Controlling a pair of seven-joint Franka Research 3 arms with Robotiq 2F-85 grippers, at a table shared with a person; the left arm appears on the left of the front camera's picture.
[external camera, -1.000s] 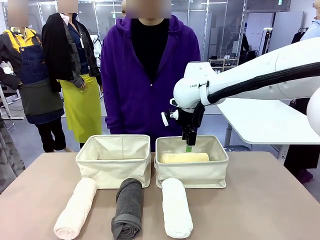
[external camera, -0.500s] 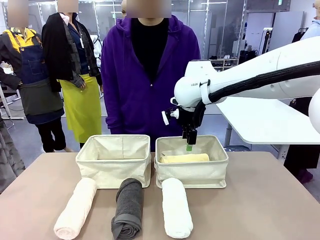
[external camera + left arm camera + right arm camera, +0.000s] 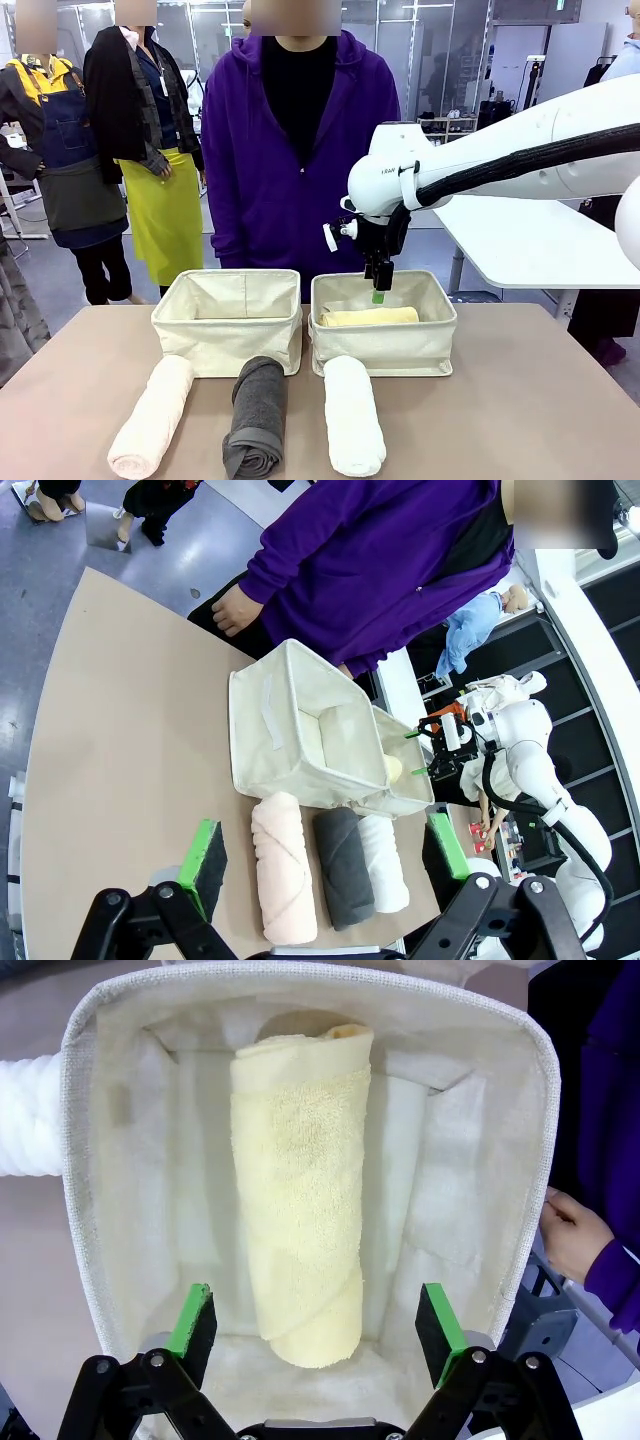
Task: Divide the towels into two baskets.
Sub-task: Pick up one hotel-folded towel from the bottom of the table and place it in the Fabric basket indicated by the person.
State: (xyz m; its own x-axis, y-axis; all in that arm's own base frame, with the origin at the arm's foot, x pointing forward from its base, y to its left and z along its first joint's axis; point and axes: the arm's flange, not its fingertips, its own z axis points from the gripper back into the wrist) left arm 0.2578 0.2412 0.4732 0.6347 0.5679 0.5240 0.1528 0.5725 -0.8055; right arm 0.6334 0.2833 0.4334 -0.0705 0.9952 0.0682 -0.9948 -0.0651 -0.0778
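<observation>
The pale yellow towel lies lengthwise on the floor of the right basket. My right gripper hangs open just above it, green pads either side and apart from the cloth; from the front it hovers over the basket's middle. The left basket holds nothing. In front of the baskets lie the peach towel, the dark grey towel and the white towel. My left gripper is open, high above the table, looking down on the three towels and both baskets.
A person in a purple hoodie stands right behind the baskets, one hand near the right basket's far wall. The brown table has bare room to the right and left of the towels.
The yellow towel still lies in the right basket. My right gripper is still above it and stays open.
</observation>
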